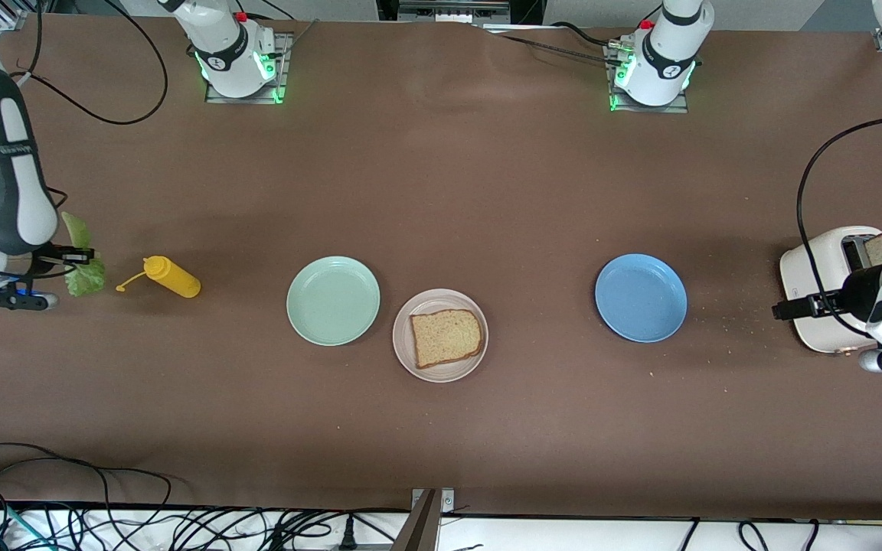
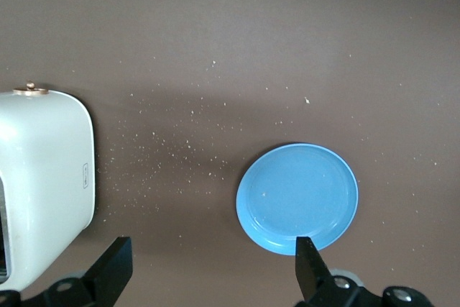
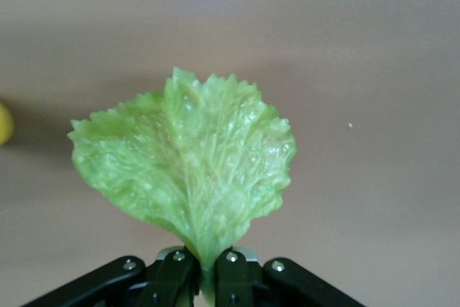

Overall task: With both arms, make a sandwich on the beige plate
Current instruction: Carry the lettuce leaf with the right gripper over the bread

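While right hand (image 3: 203, 275) pinches lettuce (image 3: 188, 177), left hand (image 2: 212, 267) hangs spread, seemingly by toaster (image 2: 43, 177).

Brown matte table (image 1: 441, 191) filling most of the front view, evenly lit, with soft shadows. Fine pale crumbs (image 1: 724, 314) scattered across its surface. White ledge (image 1: 563, 534) along the table's near edge, strewn with tangled black cables (image 1: 142, 528). Grey floor (image 1: 839, 14) and pale wall panels (image 1: 295, 8) at the base end.

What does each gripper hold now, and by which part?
The right gripper pinches the lettuce leaf by its narrow stem end. The left gripper is open and holds nothing.
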`<action>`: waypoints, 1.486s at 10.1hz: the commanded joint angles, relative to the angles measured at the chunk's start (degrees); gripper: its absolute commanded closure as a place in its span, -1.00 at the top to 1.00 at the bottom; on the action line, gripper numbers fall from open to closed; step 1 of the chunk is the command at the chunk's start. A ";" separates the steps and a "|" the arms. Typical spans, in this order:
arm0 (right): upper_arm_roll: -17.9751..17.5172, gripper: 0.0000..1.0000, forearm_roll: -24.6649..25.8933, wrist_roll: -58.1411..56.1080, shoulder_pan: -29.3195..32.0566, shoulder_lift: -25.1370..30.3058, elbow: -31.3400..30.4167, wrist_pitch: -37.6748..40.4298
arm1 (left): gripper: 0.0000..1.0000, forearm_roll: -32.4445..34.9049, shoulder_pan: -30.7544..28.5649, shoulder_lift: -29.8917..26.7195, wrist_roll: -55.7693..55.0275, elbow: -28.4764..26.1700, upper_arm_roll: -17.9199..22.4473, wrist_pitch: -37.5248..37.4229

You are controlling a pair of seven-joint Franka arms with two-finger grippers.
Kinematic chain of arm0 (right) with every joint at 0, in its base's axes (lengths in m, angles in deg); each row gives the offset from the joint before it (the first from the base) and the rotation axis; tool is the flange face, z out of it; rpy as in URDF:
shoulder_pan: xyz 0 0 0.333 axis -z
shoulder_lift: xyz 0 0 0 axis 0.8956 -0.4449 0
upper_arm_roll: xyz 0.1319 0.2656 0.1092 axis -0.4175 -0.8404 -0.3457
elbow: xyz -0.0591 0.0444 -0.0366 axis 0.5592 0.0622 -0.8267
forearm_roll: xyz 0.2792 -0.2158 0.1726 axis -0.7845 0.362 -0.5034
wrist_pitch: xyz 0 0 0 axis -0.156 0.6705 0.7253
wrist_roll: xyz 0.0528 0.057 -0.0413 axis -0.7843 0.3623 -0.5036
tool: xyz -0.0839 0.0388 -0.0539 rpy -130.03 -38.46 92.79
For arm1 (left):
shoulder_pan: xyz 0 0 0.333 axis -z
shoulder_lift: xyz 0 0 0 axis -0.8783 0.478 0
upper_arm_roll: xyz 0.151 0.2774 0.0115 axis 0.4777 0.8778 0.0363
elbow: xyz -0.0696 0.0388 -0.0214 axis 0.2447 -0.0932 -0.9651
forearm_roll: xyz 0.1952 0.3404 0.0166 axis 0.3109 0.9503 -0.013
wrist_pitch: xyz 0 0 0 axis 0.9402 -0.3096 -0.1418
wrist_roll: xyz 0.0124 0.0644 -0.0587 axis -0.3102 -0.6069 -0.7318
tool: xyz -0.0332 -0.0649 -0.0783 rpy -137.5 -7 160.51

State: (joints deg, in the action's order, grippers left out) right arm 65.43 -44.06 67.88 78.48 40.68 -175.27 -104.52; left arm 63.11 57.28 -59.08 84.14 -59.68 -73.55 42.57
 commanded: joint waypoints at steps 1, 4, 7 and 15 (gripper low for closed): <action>-2.69 -1.00 0.21 -0.61 0.22 1.67 10.37 13.77 | 1.00 2.52 0.47 -1.95 0.65 -0.79 -0.97 -2.48; -9.97 -1.00 0.12 -0.25 0.22 3.16 17.36 20.42 | 1.00 3.74 0.38 -1.86 0.56 -0.79 -0.71 -2.49; -20.95 -1.00 0.03 0.36 0.05 3.43 17.98 18.77 | 1.00 7.18 1.17 -1.86 0.47 -0.87 -0.70 -2.49; -31.18 -1.00 7.28 3.69 -18.46 -5.25 18.16 -1.00 | 1.00 7.18 1.08 -1.77 0.47 -1.14 -0.53 -2.49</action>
State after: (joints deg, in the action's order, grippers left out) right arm 34.06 -41.05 69.82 64.06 38.00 -158.53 -103.63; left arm 68.42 58.01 -59.88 84.14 -59.98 -74.19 40.54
